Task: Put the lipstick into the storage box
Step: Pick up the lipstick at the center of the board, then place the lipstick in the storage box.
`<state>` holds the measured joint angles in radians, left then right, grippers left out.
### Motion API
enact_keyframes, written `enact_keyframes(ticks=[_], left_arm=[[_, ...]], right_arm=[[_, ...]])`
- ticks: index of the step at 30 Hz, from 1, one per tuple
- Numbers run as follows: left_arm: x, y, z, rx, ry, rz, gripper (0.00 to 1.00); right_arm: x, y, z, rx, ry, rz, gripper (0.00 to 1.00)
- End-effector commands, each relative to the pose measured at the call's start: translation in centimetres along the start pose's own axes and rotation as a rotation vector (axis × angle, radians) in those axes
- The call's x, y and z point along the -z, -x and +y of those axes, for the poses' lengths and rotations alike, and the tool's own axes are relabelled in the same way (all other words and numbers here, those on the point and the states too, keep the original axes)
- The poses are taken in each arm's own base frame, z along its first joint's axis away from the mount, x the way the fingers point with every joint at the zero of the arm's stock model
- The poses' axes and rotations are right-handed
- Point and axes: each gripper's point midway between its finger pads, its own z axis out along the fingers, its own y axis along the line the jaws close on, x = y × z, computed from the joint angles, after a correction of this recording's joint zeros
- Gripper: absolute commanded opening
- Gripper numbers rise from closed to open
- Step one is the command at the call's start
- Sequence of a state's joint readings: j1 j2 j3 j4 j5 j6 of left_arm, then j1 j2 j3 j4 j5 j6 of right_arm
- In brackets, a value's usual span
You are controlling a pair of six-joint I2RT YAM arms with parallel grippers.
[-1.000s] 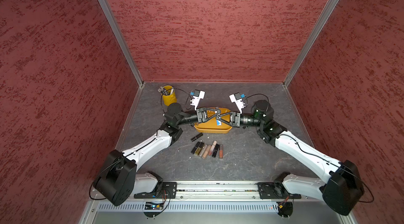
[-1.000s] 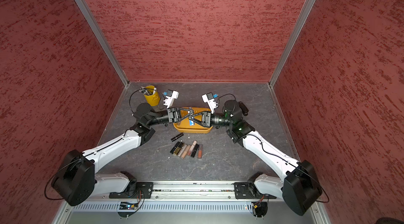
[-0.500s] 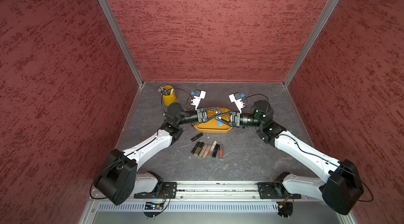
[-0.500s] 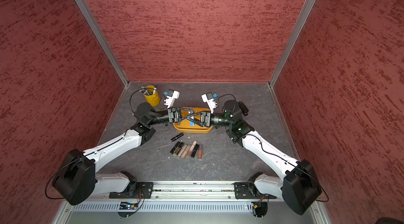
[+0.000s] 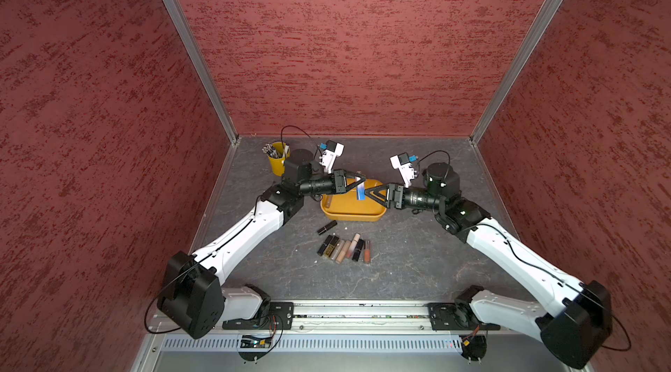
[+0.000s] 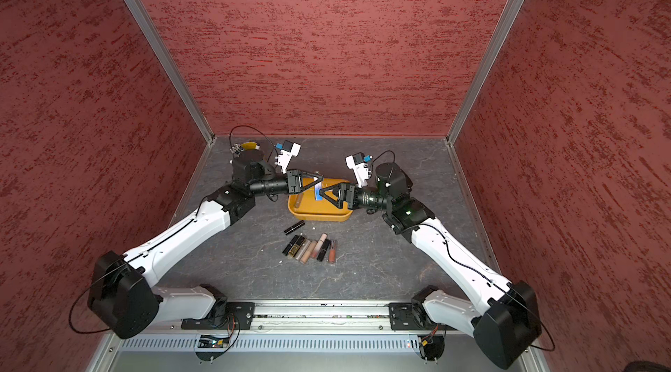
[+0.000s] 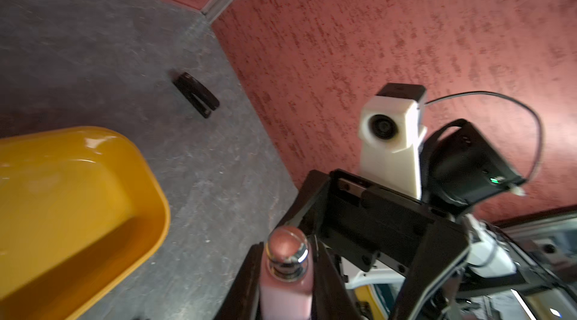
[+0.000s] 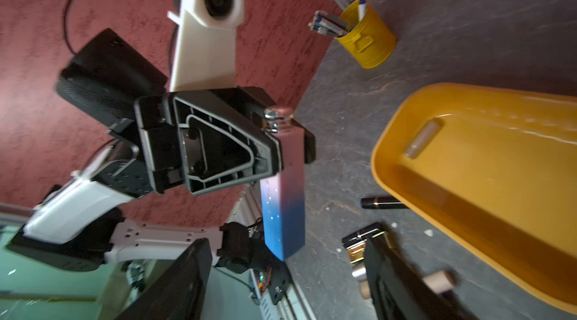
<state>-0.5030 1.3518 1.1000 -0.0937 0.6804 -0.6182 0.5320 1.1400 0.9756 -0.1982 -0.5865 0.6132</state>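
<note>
We see the left tool (image 5: 361, 180) clamping the pink-to-blue lipstick (image 5: 360, 192) near-upright over the storage box (image 5: 352, 219), blue end down; the right tool (image 5: 369, 193) stands spread wide just beside it.

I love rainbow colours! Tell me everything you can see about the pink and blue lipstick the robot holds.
The lipstick is a long, square-sided stick, pale pink fading to bright blue, smooth like plastic. A shiny silver ring and rosy rounded tip cap the pink end. The left gripper pinches its pink half, holding it in the air over the storage box, blue end down. Nothing else seems to touch it.
</note>
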Motion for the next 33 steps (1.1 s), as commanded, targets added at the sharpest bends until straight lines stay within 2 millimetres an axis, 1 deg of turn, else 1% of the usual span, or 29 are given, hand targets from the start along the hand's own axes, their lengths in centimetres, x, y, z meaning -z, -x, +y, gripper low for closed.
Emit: enact_keyframes(ticks=[1, 4, 7, 12, 15, 18, 23, 26, 33], left_arm=[[-0.1, -2.7, 7.7, 0.015, 0.343, 0.133, 0.0], [-1.3, -3.0, 10.7, 0.023, 0.444, 0.189, 0.0], [-2.5, -3.2, 13.4, 0.03, 0.533, 0.246, 0.0], [-4.1, -3.7, 17.6, 0.017, 0.676, 0.346, 0.0], [-4.6, -3.6, 19.5, 0.004, 0.739, 0.379, 0.0], [-4.8, -3.5, 20.7, -0.01, 0.786, 0.4, 0.0], [-4.3, -3.9, 22.6, -0.026, 0.867, 0.438, 0.0], [-4.1, -4.4, 23.6, -0.032, 0.903, 0.459, 0.0], [-4.5, -5.1, 25.6, -0.015, 0.929, 0.48, 0.01]], right_arm=[[1.7, -1.4, -5.9, 0.03, -0.339, 0.036, 0.81], [2.1, -2.5, -8.3, 0.019, -0.442, 0.075, 0.81], [2.1, -3.9, -9.9, 0.006, -0.499, 0.124, 0.81], [1.7, -5.2, -10.8, 0.0, -0.514, 0.164, 0.82], [1.2, -5.8, -11.0, -0.001, -0.508, 0.179, 0.81], [0.7, -6.4, -11.2, 0.009, -0.506, 0.201, 0.82], [-0.6, -7.2, -11.3, 0.009, -0.473, 0.231, 0.82], [-1.1, -7.1, -11.2, 0.009, -0.457, 0.232, 0.82], [-1.4, -7.3, -11.1, 0.008, -0.443, 0.237, 0.82]])
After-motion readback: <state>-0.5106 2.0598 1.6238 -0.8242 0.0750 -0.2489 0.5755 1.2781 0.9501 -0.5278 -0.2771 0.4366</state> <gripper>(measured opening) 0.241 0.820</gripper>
